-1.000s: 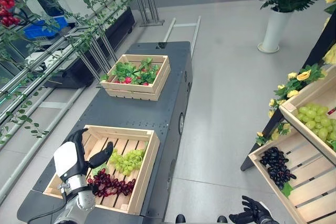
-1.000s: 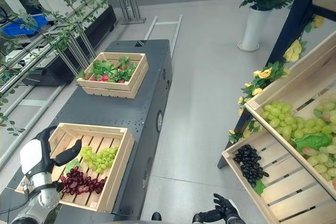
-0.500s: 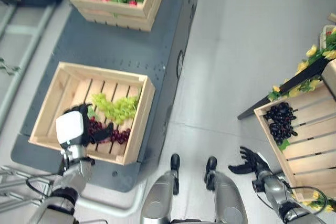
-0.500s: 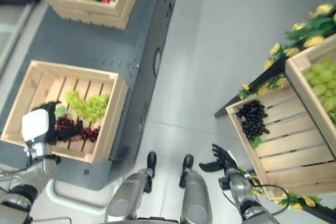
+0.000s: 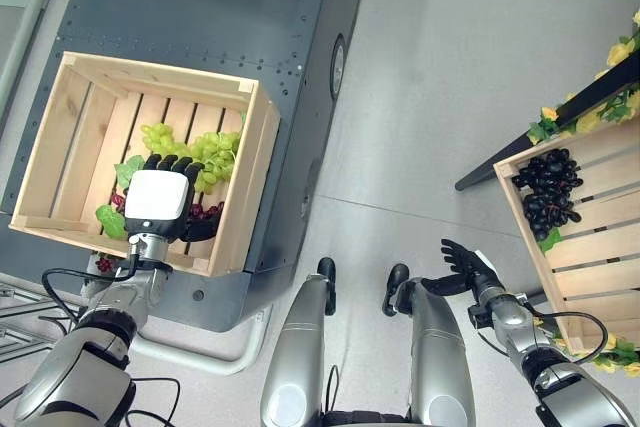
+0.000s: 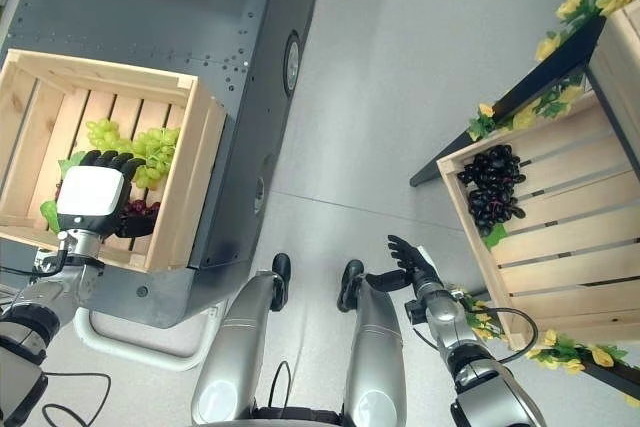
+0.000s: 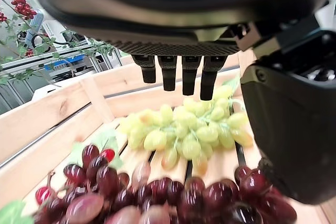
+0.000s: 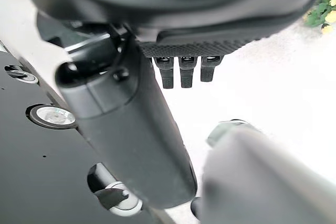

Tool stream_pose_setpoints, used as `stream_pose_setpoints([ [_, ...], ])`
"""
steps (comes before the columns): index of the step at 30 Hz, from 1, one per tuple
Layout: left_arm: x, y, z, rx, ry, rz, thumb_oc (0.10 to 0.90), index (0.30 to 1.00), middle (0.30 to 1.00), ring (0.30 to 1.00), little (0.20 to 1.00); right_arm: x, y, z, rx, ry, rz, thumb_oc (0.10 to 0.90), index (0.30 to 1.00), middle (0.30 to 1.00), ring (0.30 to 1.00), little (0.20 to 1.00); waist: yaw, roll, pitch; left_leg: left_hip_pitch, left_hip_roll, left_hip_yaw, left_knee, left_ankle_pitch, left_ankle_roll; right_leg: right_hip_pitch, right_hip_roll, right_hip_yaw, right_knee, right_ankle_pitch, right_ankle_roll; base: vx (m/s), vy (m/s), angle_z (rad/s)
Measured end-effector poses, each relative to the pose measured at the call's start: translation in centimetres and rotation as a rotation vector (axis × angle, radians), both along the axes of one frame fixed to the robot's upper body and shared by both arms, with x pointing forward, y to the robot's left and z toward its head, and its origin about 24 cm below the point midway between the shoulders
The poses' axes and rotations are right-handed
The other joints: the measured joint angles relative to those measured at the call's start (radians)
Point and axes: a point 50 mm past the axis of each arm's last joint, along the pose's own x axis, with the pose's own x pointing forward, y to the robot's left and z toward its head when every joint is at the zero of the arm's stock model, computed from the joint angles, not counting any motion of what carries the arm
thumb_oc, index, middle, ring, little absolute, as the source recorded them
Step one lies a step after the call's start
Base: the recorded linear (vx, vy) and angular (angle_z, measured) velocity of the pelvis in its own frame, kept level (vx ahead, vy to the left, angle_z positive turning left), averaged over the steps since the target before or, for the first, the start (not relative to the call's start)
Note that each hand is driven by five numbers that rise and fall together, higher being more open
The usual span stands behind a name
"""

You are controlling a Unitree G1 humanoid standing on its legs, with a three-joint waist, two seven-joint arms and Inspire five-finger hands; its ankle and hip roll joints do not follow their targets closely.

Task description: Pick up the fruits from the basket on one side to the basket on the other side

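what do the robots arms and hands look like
Both arms are silver-grey, jointed metal with rounded segments. The left hand is dark with black fingers and a white rectangular plate on its back. The right hand is black with a white plate on its back, its palm finely textured in the wrist view.

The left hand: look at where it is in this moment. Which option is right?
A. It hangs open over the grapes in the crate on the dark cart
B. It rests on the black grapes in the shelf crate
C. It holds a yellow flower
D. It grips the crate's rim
A. The left hand is above the red grapes and green grapes in the wooden crate, fingers straight and holding nothing.
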Motion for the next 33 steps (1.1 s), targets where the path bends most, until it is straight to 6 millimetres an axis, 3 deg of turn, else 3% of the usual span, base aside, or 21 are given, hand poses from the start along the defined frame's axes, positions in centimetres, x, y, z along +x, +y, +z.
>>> stream_pose_setpoints([
  [9, -0.1, 0.8, 0.5, -0.027, -0.006, 0.043, 0.8, 0.9, 0.9, 0.9, 0.9, -0.2, -0.5, 0.1, 0.019, -0.004, -0.029, 0.8, 0.9, 0.9, 0.9, 0.9, 0.006, -0.004, 0.002, -0.037, 0.005, -0.034, 0.014, 0.002, -0.005, -0.023, 0.004, -0.027, 0.017, -0.011, -0.019, 0.01, -0.027, 0.08],
  [26, -1.4, 2.4, 0.4, -0.005, 0.034, 0.081, 0.8, 0.9, 0.9, 0.9, 0.9, -0.5, 0.5, -0.6, 0.042, 0.008, -0.019, 0.8, 0.9, 0.9, 0.9, 0.9, 0.031, -0.01, 0.004, -0.002, 0.017, -0.029, -0.018, 0.007, -0.012, 0.025, 0.005, -0.05, -0.016, -0.016, -0.013, 0.01, -0.019, 0.02],
  [33, -1.3, 3.4, 2.5, 0.079, 0.022, 0.055, 0.8, 0.9, 0.9, 0.9, 0.9, -0.6, 0.8, -0.7, 0.05, 0.01, -0.017, 0.8, 0.9, 0.9, 0.9, 0.9, 0.033, -0.021, 0.008, -0.012, 0.019, -0.034, -0.02, 0.008, -0.013, 0.023, 0.004, -0.061, -0.023, -0.018, -0.011, 0.0, -0.007, 0.02],
])
